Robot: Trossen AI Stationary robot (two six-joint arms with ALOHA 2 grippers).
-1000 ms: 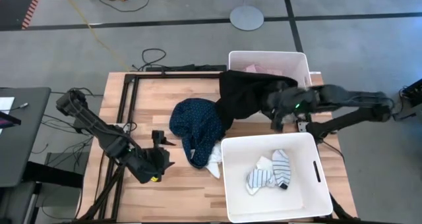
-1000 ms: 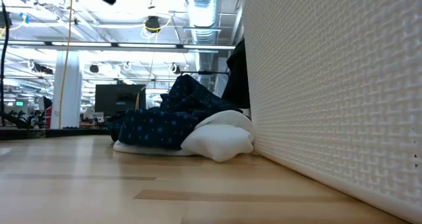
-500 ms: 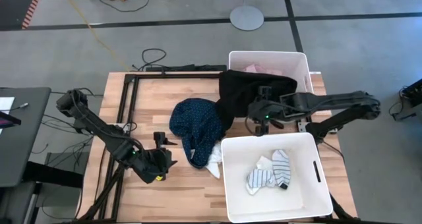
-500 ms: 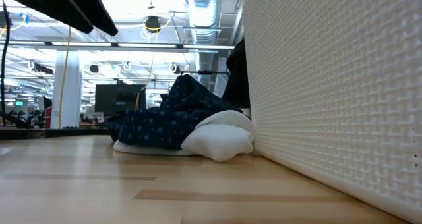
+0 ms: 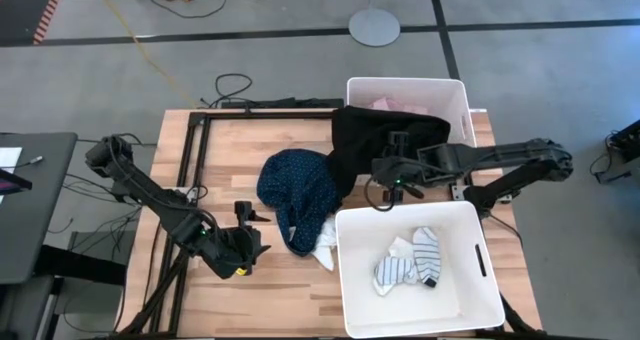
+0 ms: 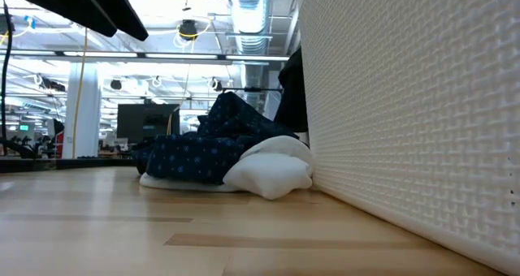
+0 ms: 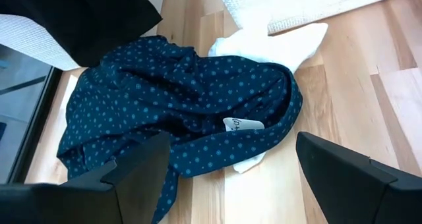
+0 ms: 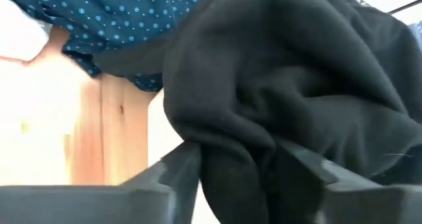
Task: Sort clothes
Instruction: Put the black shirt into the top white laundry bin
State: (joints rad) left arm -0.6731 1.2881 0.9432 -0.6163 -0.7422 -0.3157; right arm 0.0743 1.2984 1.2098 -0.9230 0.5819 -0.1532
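Observation:
A large black garment (image 5: pixel 370 145) lies on the table with its far part draped over the rim of the far white bin (image 5: pixel 458 92), where a pink garment (image 5: pixel 395 105) shows. My right gripper (image 5: pixel 385 188) is open over its near edge, with a fold (image 8: pixel 224 118) between the fingers. The navy dotted garment (image 5: pixel 300 185) lies mid-table, partly on a white piece (image 5: pixel 322 252). My left gripper (image 5: pixel 253 230) hangs open to its left, facing the dotted cloth (image 7: pixel 178 105) and touching nothing. Striped and white socks (image 5: pixel 410 260) lie in the near bin (image 5: pixel 345 280). My right gripper comes slanting down from the table's right side. Its open fingers (image 8: pixel 178 174) stand on either side of a thick fold of the black garment near its near edge (image 8: pixel 231 151). They touch the cloth. The garment lies slack on table and bin.
A black metal frame (image 5: pixel 200 130) runs along the table's far and left edges. The near bin's wall (image 6: pixel 406 105) closes off the near right. Bare wood (image 5: pixel 280 290) shows near the front, left of that bin.
My right gripper has swung from beside the far bin toward the table's left and down onto the black garment's near edge, rolling as it went. My left gripper has sunk a little. The garments lie as before.

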